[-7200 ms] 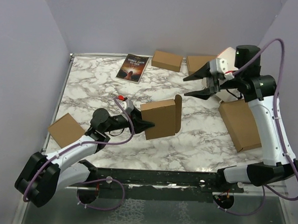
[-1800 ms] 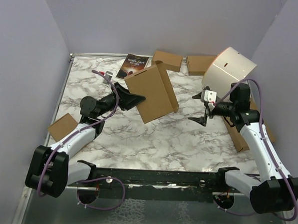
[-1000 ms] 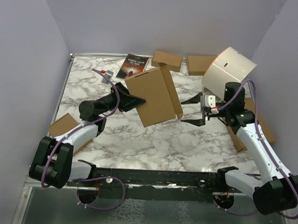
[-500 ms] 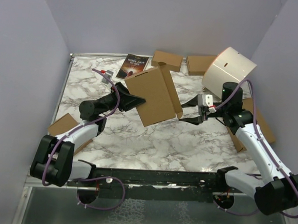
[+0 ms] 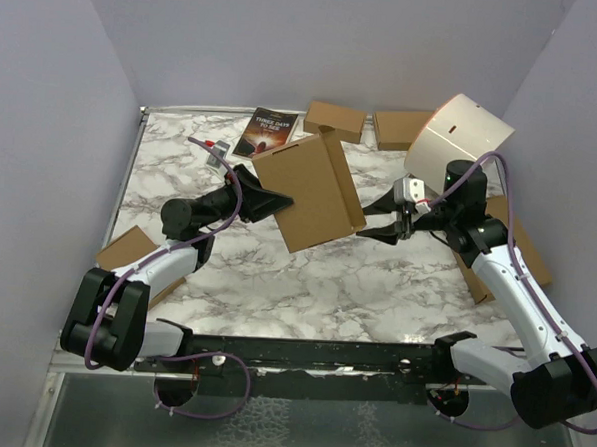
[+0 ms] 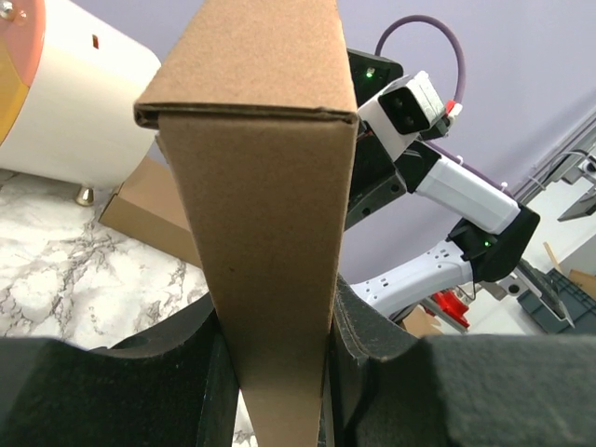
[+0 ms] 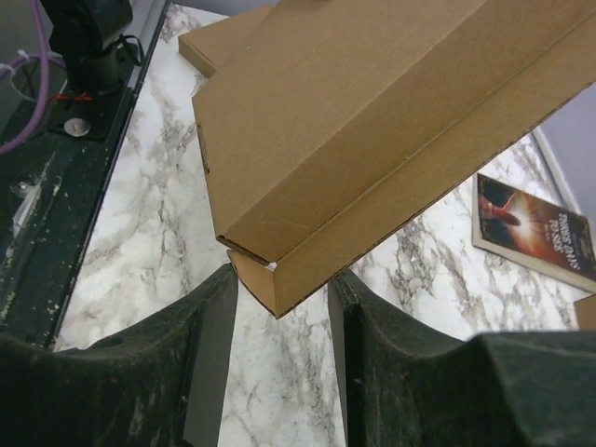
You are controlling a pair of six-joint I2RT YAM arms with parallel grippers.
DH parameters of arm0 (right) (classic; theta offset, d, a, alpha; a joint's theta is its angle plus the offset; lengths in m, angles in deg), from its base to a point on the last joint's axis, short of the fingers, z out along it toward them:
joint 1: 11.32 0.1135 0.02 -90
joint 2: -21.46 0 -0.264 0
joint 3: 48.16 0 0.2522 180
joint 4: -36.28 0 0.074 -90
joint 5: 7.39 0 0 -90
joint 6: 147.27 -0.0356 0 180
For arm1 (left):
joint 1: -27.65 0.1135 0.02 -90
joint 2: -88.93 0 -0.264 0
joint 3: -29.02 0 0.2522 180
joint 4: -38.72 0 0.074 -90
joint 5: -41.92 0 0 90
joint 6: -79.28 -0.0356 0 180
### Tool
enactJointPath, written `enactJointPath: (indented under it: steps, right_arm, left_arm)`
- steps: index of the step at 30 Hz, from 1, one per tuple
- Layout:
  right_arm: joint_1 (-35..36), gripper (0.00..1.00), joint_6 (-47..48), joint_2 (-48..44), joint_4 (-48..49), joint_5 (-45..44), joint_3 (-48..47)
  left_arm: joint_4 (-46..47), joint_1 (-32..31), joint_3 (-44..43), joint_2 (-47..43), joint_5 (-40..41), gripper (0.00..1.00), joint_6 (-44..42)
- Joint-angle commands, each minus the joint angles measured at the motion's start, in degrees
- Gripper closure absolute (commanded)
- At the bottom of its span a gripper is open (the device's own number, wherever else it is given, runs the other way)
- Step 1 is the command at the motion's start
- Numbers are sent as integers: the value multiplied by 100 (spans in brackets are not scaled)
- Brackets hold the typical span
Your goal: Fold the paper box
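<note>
Book (image 5: 267,135), small boxes (image 5: 334,121) behind paper box (image 5: 310,192)

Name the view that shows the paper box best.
Top external: nearly the whole paper box shows, tilted above the table. Left wrist gives only one narrow edge; right wrist only one corner and the adjoining faces.

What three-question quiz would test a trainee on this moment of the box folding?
1. True or false: the paper box lies flat on the table.
2. Which lies at the table's far edge, left of the small brown boxes? A a mug; B a book; C scissors.
3. Fill in: the box's lower corner sits between the fingers of the ___ gripper.
Key: 1 false, the left gripper holds it tilted in the air. 2 B. 3 the right gripper.
</note>
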Motion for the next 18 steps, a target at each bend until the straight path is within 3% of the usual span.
enactJointPath:
  steps: [1, 5, 18]
  right_arm:
    - [45, 60, -692, 98, 283, -385, -306]
    - [49, 66, -832, 152, 181, -532, -385]
    - [53, 65, -345, 9, -203, -449, -307]
  left_arm:
    - [-183, -51, -39, 24, -146, 100, -308]
    - [-190, -52, -32, 38, -171, 100, -338]
    - [263, -54, -77, 141, -252, 100, -96]
